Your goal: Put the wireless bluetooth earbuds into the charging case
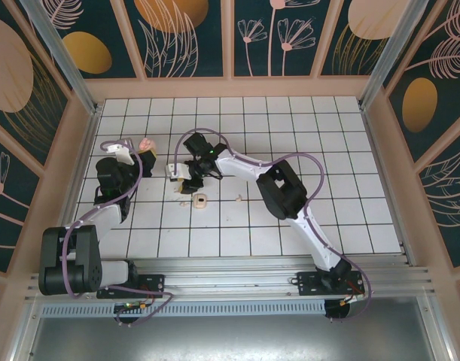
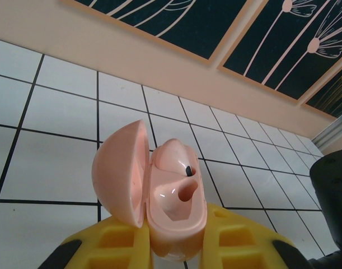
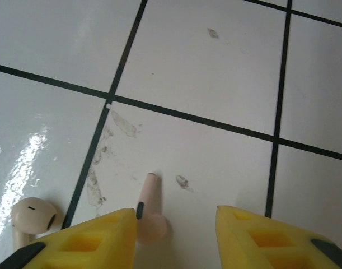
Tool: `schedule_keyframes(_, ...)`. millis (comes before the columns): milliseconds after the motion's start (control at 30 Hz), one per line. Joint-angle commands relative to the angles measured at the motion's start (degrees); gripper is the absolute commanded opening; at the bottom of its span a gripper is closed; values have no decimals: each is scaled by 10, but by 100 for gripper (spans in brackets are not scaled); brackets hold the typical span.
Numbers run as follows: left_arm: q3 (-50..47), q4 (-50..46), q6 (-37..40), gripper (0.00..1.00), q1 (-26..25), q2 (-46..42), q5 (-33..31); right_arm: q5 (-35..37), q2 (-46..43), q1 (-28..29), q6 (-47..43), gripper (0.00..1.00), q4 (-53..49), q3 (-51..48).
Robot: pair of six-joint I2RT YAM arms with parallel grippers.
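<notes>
Over at the right gripper [image 3: 173,224]: spread, low over the tiled floor [image 3: 215,73], clamping nothing. Has a pink earbud [image 3: 150,221] between its yellow fingers [image 3: 87,241]. Lies flat on the tile, bulb end toward the wrist and right up against the picture-left finger, well short of the other. Points its stem away from the wrist, leaning a touch to the right, so roughly square to the line of closing. Looks fair for a pinch across the bulb. Sits badly off-centre in the gap, though. Probably calls for a small sideways shift toward that near finger before closing; otherwise risks shoving the earbud along the tile instead of trapping it.

Further out past the same finger: a cream earbud [image 3: 29,216], outside the jaws, near the pink one but apart from it.

Over at the left gripper [image 2: 173,249]: clenched on the case [image 2: 171,190], lid swung open to one side, hollows facing the camera. Shows one hollow plainly empty. Shows in the other a rounded shape with a dark dot; cannot tell whether seated earbud or moulding.

From above: case to the left of the right gripper and a little farther back, near but apart. Leaves the right arm clearly the nearer to both loose earbuds, the left arm serving as holder. Makes the likely carry leftward and up to the empty hollow.
</notes>
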Motion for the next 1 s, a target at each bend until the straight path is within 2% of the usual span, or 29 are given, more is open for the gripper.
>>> schedule_keyframes(0, 13, 7, -2, 14, 3, -5, -4, -26, 13, 4, -21, 43, -34, 20)
schedule_keyframes(500, 11, -1, 1, 14, 3, -12, -6, -11, 36, 11, -12, 37, -27, 28)
schedule_keyframes(800, 18, -9, 11, 14, 4, -10, -1, 0, 37, 11, -8, 18, -20, 28)
schedule_keyframes(967, 28, -34, 32, 13, 3, -15, 1, 3, 16, 8, -18, 15, -13, 19)
